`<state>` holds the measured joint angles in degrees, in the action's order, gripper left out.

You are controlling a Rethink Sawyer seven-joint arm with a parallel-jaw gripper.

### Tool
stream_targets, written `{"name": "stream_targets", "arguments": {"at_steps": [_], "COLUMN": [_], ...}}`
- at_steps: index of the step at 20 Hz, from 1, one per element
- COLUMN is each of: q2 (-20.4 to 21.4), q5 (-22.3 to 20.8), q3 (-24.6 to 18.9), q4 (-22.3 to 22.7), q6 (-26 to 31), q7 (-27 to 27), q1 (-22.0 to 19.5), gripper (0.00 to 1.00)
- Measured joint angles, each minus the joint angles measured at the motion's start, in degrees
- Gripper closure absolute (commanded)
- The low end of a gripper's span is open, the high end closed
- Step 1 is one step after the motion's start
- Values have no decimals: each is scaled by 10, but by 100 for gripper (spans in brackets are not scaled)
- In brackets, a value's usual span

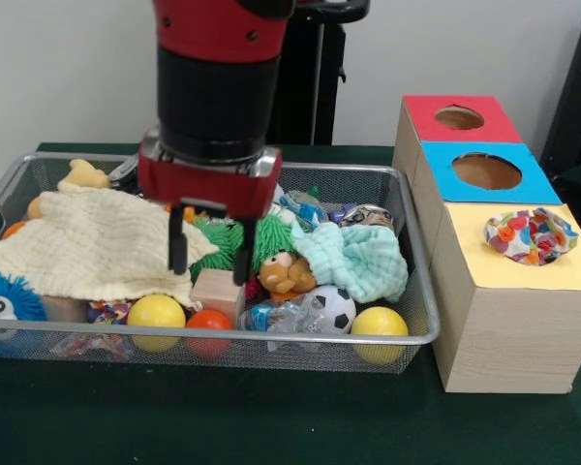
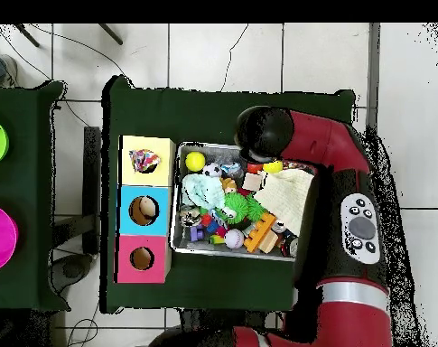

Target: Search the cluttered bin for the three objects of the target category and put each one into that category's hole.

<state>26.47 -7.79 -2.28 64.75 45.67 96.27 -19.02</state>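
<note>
One floral cloth piece is seen lying across the hole in the yellow top of the wooden box, draped over the opening rather than clearly dropped through, so that one delivery is judged to be made or nearly made. Two more floral pieces are presumably left to be found; a small patterned scrap is glimpsed at the front of the wire basket under the pale-yellow cloth, but whether it is one of them cannot be told. The gripper is held over the front edge of the basket, its two dark fingers spread apart with nothing between them, just above a wooden block and beside a green spiky toy. The basket is crowded with balls, soft toys and a mint-green cloth. Basket and boxes are set on a dark green table. In the overhead view a white tiled floor with trailing cables is shown, and a second dark table carrying green and pink round things is placed at the side.
</note>
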Motion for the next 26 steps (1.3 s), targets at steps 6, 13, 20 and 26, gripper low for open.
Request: {"name": "stream_targets", "arguments": {"at_steps": [6, 13, 20, 26], "q2": [-30, -52, -68, -80], "q5": [-36, -76, -113, -139], "q3": [-23, -44, -47, -48], "q4": [-35, -83, -121, -142], "q6": [1, 22, 51, 84], "q7": [-19, -45, -81, -109], "q1": [-24, -31, -33, -32], "gripper": [0, 0, 0, 0]}}
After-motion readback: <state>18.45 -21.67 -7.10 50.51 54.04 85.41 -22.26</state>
